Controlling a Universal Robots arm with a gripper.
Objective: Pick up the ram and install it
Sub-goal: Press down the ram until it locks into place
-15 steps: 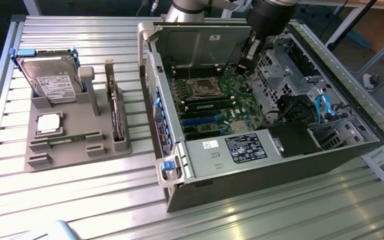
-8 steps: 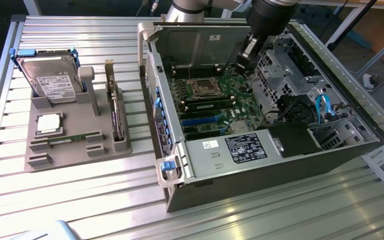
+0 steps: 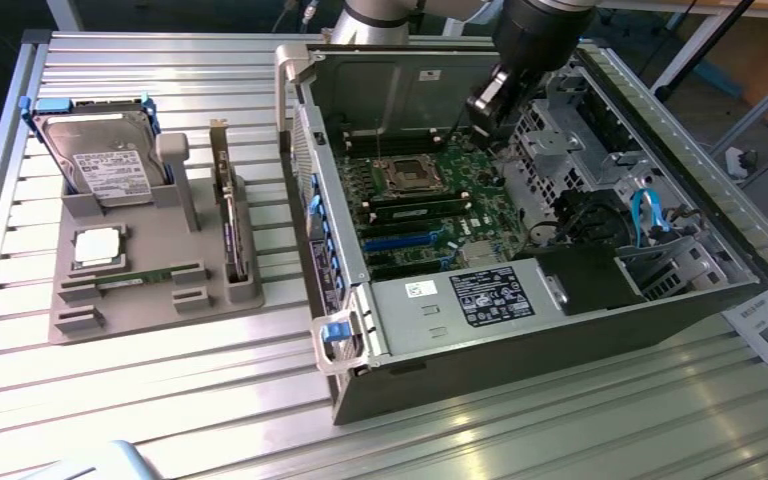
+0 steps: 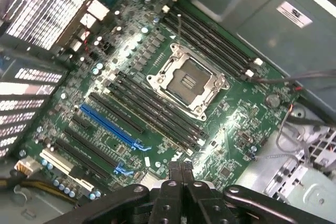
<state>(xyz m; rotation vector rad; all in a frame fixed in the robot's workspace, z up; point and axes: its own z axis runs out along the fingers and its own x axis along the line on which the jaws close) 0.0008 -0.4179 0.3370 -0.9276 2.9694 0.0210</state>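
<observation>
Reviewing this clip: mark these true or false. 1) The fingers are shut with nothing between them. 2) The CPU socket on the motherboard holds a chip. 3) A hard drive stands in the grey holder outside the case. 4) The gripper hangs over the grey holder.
1) True: the gripper has its fingers pressed together, empty.
2) False: the CPU socket is open and bare; the silver CPU chip lies in the grey holder.
3) True: the hard drive stands tilted there.
4) False: it hangs over the motherboard inside the computer case.
</observation>
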